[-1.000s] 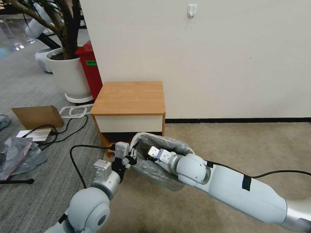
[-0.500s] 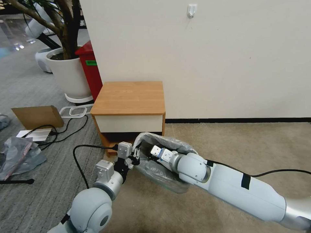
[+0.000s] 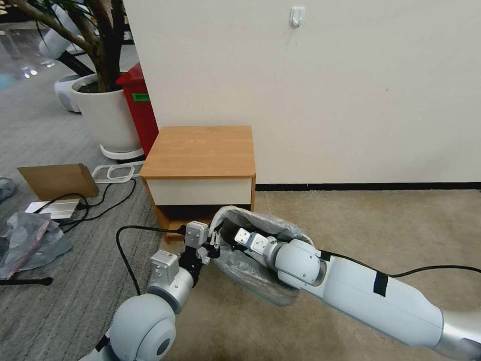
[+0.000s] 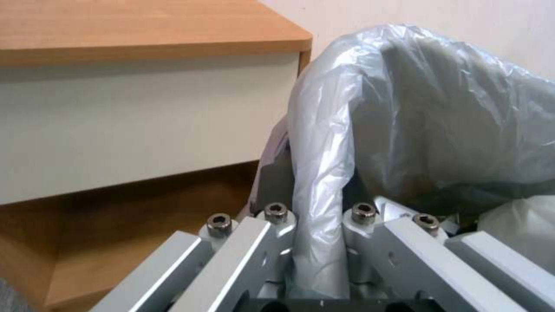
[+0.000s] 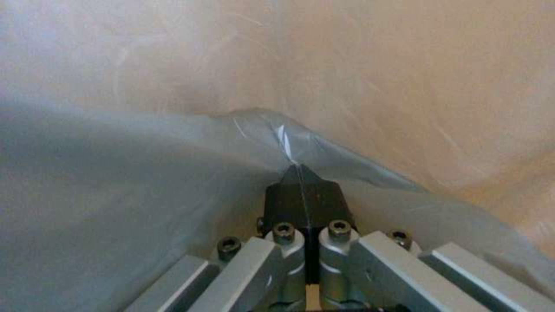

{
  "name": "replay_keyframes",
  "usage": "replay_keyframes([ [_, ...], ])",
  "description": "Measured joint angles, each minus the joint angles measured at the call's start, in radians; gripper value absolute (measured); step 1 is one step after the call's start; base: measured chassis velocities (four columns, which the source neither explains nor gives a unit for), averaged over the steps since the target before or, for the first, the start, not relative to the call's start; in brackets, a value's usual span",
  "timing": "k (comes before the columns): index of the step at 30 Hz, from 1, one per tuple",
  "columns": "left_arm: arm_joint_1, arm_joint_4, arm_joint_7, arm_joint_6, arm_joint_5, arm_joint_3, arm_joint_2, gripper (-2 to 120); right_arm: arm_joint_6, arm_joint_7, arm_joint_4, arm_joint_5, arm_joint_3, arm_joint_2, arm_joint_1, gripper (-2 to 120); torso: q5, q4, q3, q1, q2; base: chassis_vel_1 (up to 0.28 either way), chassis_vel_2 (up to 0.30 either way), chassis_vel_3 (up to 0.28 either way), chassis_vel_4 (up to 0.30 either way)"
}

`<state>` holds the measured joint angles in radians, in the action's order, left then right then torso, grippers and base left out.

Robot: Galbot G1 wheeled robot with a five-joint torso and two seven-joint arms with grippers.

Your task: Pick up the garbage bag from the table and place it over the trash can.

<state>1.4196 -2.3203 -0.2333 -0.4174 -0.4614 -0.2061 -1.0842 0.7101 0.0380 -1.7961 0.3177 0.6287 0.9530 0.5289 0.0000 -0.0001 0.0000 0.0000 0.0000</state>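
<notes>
- Far left of the head view there's a white plant pot point(image 3: 106, 116) at about 10 o'clock, with a red bin point(image 3: 140, 108) tucked between it and the wall.
- On the grey carpet at 9 o'clock: a cardboard piece point(image 3: 59, 180), some black cable, and a flat grey plastic sheet point(image 3: 30, 240) with a pink stripe.
- The table point(image 3: 200, 150) sits against the wall near the middle, wooden top bare, white drawer front facing the robot.
- Left tool point(image 3: 213, 244) is just in front of the table's lower shelf gap, at the bag's left rim. From the left wrist view its jaws are pinched narrow on a bunched fold of the garbage bag point(image 4: 321, 208).
- The garbage bag point(image 3: 260, 220) is draped over the trash can point(image 3: 273, 296), which sits on the beige floor right in front of the table at roughly 6 o'clock. The bin looks tipped toward the robot; you mostly see grey plastic, with a bit of pale bin at the near bottom edge.
- Right tool point(image 5: 301, 173) is reaching down inside the bag's mouth. Its black tips are pressed together, pushing into the grey film.
- The right arm stretches off to 4 o'clock.
</notes>
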Motion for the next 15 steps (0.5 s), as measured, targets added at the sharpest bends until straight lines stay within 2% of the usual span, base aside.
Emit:
replay_keyframes([
  [15, 0.045, -0.023, 0.019, 0.004, 0.045, -0.001, -0.025, 4, 0.0, 0.0, -0.008, -0.002, -0.003, 0.003, 0.008, 0, 0.0, 0.0001, 0.0, 0.0, 0.0, 0.0, 0.0, 0.0, 0.0],
])
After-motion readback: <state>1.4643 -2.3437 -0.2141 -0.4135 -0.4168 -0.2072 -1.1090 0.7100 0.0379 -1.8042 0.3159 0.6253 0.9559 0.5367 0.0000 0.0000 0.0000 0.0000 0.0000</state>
